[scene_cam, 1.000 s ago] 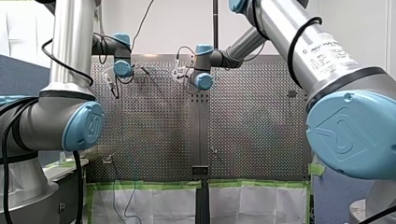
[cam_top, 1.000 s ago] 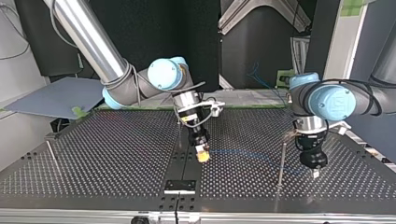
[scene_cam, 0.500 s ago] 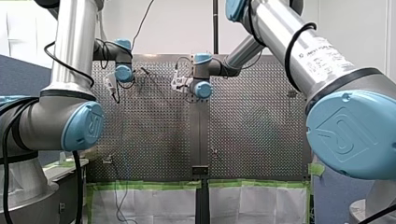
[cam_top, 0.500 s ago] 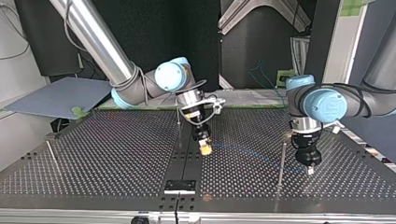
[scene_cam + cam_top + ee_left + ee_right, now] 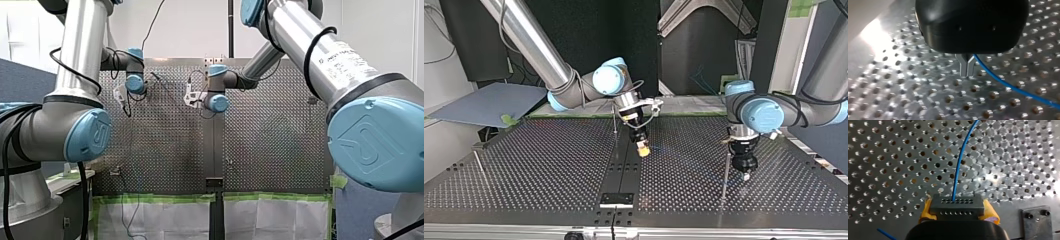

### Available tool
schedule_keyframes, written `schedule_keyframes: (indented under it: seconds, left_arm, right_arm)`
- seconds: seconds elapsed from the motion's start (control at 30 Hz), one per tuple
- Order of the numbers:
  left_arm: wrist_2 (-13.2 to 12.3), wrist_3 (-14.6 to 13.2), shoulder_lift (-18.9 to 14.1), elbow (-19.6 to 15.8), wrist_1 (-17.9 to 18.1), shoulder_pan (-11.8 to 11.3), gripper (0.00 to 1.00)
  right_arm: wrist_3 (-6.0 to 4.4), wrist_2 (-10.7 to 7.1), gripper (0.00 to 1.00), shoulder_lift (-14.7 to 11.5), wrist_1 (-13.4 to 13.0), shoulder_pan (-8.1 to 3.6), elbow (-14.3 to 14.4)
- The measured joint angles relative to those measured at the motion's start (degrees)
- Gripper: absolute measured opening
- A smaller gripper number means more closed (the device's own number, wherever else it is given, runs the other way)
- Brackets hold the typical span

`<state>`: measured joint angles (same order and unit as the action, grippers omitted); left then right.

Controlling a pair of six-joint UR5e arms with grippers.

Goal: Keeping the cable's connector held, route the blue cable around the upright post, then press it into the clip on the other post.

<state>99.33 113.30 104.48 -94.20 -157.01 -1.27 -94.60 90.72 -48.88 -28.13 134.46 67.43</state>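
Note:
In the right wrist view my right gripper is shut on a dark grey connector between yellow pads. The blue cable leaves the connector and runs ahead over the perforated table. My left gripper has its metal fingers shut on the blue cable, which trails off to one side. In the top view my left gripper hangs just right of an upright post. My right gripper is near the table's middle, beside a thin post.
A third post stands at the top view's far left. A small black plate lies at the table's near edge, and a bolted metal plate lies beside my right gripper. A blue-grey sheet lies off the back left.
In the top view my left gripper has moved left and back, closer to the upright post. My right gripper has moved back, away from the near edge, with the connector still held.

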Motion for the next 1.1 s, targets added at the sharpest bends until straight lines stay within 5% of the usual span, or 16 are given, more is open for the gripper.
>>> schedule_keyframes:
  seconds: [0.07, 0.13, 0.37, 0.43, 0.73, 1.1]
  left_arm:
    - [0.0, 0.2, 0.3, 0.0, -0.2, 0.1, 0.00]
    - [-0.1, 0.6, 0.4, 0.0, -0.4, 0.2, 0.18]
    - [-1.5, 1.9, 0.4, 0.0, -0.6, 0.4, 0.48]
    - [-2.2, 2.2, 0.4, 0.0, -0.7, 0.4, 0.66]
    - [-0.8, 2.5, 0.4, 0.0, -2.6, 0.4, 0.97]
    - [0.2, 2.9, 0.4, 0.0, -2.7, 0.4, 1.00]
  right_arm:
    - [0.01, 0.00, 0.00, 0.1, 0.0, 0.02, 0.1]
    - [0.01, 0.00, 0.00, 0.2, 0.1, 0.03, 0.1]
    - [0.02, -0.01, 0.00, 1.6, 0.1, 0.29, 0.2]
    - [0.01, -0.04, 0.00, 2.2, 0.1, 0.39, 0.2]
    - [0.02, 0.00, 0.00, 4.3, 0.6, 0.61, 0.3]
    - [0.07, 0.29, 0.00, 4.9, 0.5, 0.39, 2.5]
